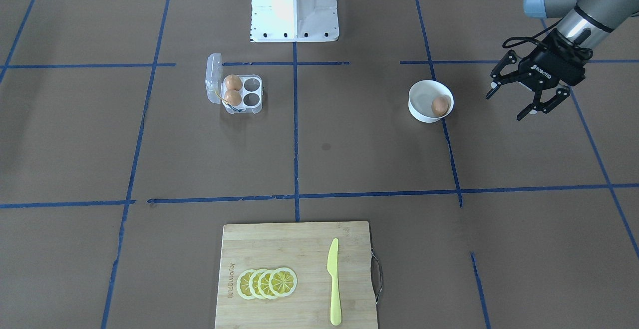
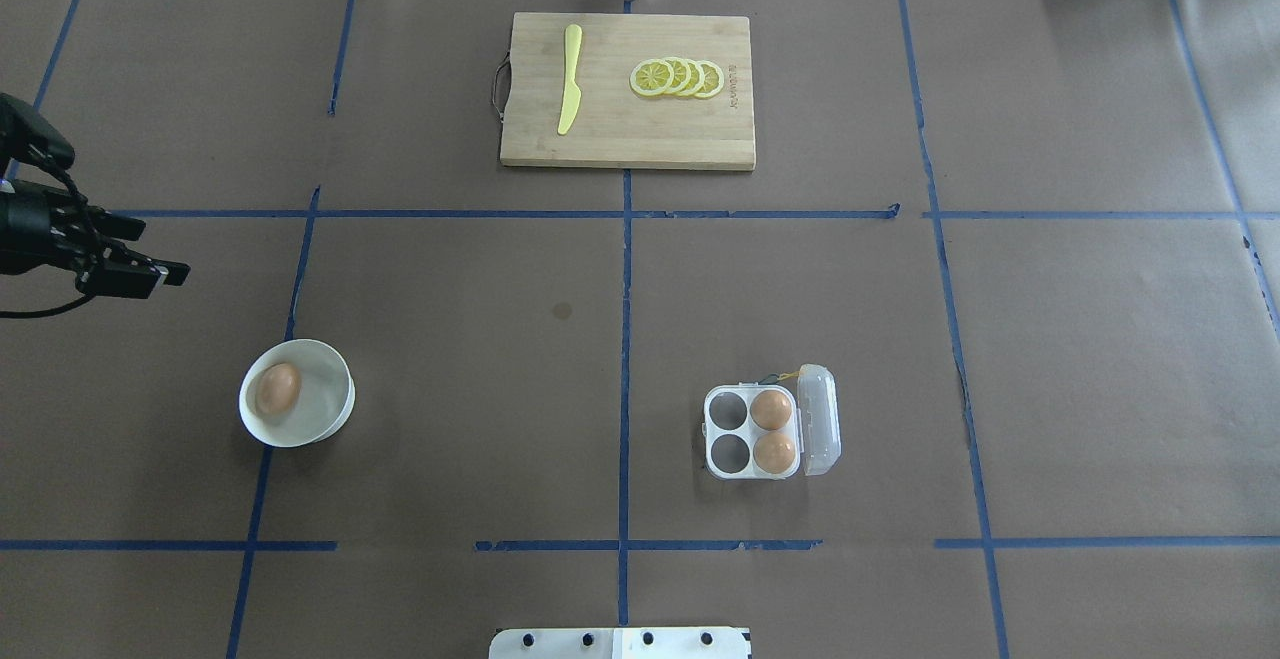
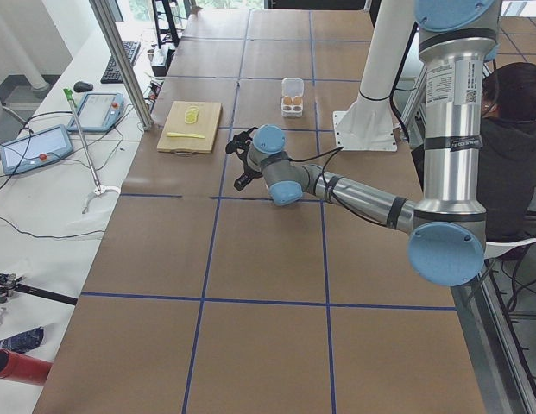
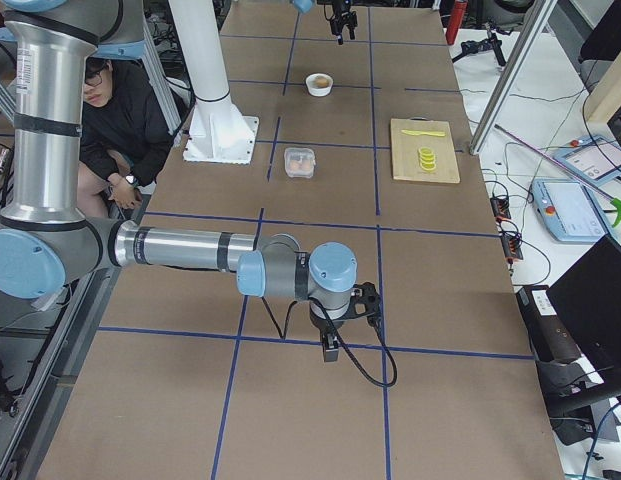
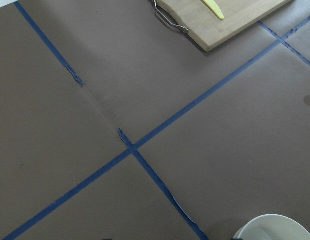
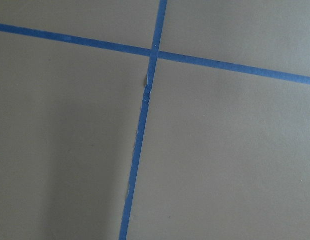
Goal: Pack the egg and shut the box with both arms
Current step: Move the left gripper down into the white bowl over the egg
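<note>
The egg (image 1: 440, 105) lies in a round white bowl (image 1: 418, 100), also seen in the overhead view (image 2: 278, 389). The clear box (image 1: 252, 92) sits open, its lid (image 1: 213, 77) standing up; two other brown eggs fill the cups by the lid, and the two outer cups are empty. It also shows in the overhead view (image 2: 728, 429). My left gripper (image 1: 505, 107) hangs open and empty above the table, beside the bowl on the side away from the box. My right gripper (image 4: 330, 345) shows only in the exterior right view, far from the box; it is open.
A bamboo cutting board (image 2: 625, 129) with a yellow knife (image 2: 570, 89) and lemon slices (image 2: 678, 77) lies at the table's far edge. The white pedestal base (image 1: 294, 9) stands behind the box. Blue tape lines cross the brown table.
</note>
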{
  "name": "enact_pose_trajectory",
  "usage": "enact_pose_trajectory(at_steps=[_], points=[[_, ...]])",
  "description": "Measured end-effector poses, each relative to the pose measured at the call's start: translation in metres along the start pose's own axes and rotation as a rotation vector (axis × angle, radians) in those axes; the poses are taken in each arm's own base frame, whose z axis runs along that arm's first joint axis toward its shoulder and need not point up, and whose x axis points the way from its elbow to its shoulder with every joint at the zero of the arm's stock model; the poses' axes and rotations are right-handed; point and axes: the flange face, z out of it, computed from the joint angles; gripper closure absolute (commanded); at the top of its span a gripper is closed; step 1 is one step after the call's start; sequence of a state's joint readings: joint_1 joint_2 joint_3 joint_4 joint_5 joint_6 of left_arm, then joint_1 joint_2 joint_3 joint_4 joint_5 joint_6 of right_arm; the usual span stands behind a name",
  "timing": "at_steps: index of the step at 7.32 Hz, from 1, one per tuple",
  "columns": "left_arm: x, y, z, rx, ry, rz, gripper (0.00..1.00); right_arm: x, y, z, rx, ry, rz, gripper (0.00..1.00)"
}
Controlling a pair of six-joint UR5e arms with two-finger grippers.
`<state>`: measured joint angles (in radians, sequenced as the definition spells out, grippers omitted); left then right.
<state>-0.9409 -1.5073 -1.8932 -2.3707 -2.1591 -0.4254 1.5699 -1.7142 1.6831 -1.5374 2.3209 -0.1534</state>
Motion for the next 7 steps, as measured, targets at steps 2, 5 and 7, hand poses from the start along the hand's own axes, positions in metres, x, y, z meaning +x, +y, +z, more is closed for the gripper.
enact_pose_trajectory(at_steps=[2, 5, 7], points=[[0.042, 0.009, 0.029, -0.010, -0.011, -0.127, 0.22, 0.000, 0.001, 0.000, -0.001, 0.000, 0.001, 0.00], [0.100, 0.028, 0.069, -0.027, -0.018, -0.338, 0.23, 0.001, 0.002, 0.000, 0.000, 0.001, 0.003, 0.00], [0.115, 0.040, 0.085, -0.050, -0.023, -0.358, 0.25, 0.001, 0.001, 0.000, 0.001, 0.002, 0.002, 0.00]])
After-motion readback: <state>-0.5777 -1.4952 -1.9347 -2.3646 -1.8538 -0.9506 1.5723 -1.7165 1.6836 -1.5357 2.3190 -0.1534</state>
